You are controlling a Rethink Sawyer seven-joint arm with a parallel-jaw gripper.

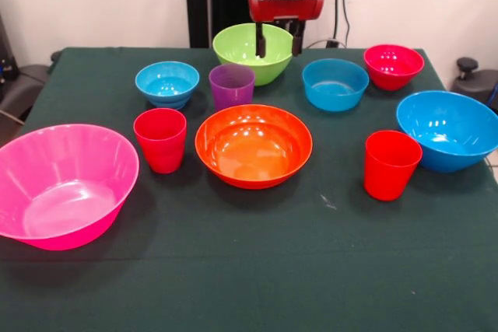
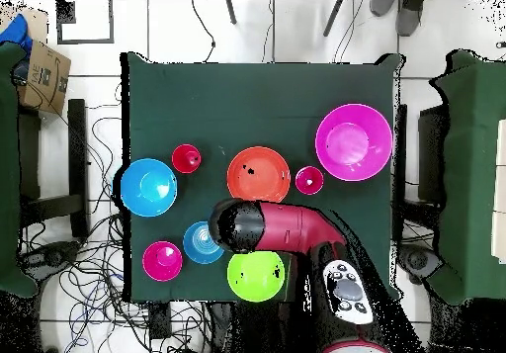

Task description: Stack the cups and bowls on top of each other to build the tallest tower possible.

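A: What is sitting nearest on the worktop [image 1: 257, 270]?

B: The large pink bowl [image 1: 62, 184] is resting at the near left, flat on its base. Behind it a red cup [image 1: 161, 139] is standing upright just left of the orange bowl [image 1: 254, 145], which is lying in the middle. A second red cup [image 1: 391, 164] is standing to the right, near the large blue bowl [image 1: 450, 130] at the right edge.

A: And farther back?

B: The purple cup [image 1: 232, 86] is standing just behind the orange bowl, with a small blue bowl [image 1: 167, 83] to its left and another small blue bowl [image 1: 334, 84] to its right. The small red-magenta bowl [image 1: 393, 66] is sitting at the far right. The lime green bowl [image 1: 253, 53] is sitting farthest back, right behind the purple cup. All pieces are standing separately, none stacked.

A: Where is the tool?

B: The tool [image 1: 277, 41] is hanging between the lime green bowl and the orange bowl, its two dark fingers spread apart and gripping nothing. From overhead, the arm is covering the purple cup and the spot beside the lime green bowl [image 2: 256, 276].

A: The surroundings?

B: A dark green cloth is covering the worktop. A pale wall is showing behind, and overhead, cables are trailing over a tiled floor [image 2: 178, 28] near a cardboard box [image 2: 42, 72].
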